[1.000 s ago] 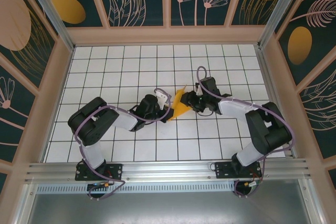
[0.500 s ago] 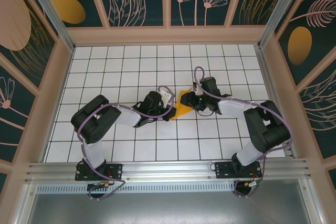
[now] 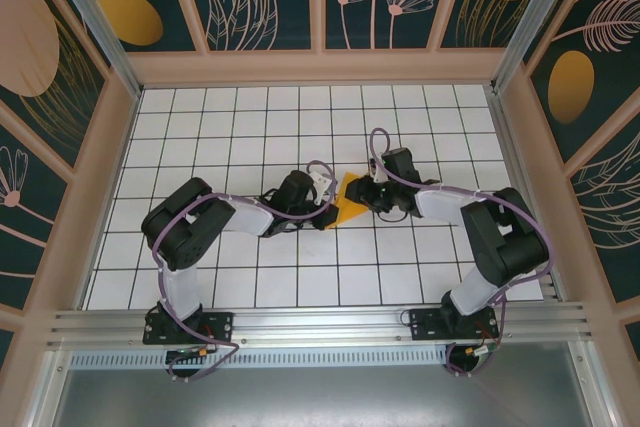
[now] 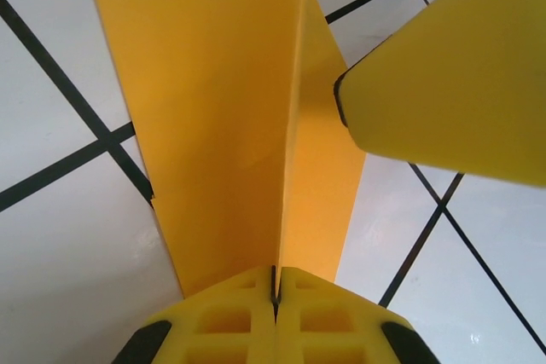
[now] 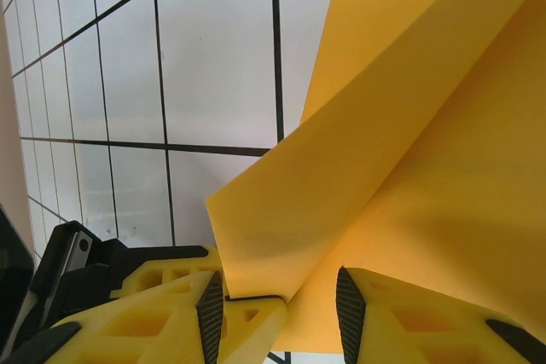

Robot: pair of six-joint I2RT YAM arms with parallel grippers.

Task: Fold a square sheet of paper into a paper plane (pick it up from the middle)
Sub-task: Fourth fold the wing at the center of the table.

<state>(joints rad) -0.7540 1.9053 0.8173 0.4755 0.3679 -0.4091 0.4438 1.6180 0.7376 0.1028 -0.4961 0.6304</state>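
The square sheet of paper (image 3: 349, 206) is orange-yellow and folded into a pointed wedge with a raised centre crease, standing at the middle of the white grid table (image 3: 220, 137). My left gripper (image 3: 329, 201) reaches it from the left and is shut on the upright crease (image 4: 286, 168), with the fingertips (image 4: 247, 313) pressed together on it. My right gripper (image 3: 366, 196) meets the paper from the right. Its jaws (image 5: 277, 300) stand apart around a lifted flap of the paper (image 5: 401, 151), and a left finger (image 5: 256, 321) shows low between them. One right finger (image 4: 444, 66) hangs over the paper.
Wooden frame walls (image 3: 320, 67) with dark floral panels enclose the table on three sides. An aluminium rail (image 3: 320, 322) runs along the near edge beneath both arm bases. White grid squares lie bare to the left, behind and in front of the paper.
My left gripper slid right to the paper and shut on its crease. The right gripper stayed nearly in place, and the paper's upright tip has lowered.
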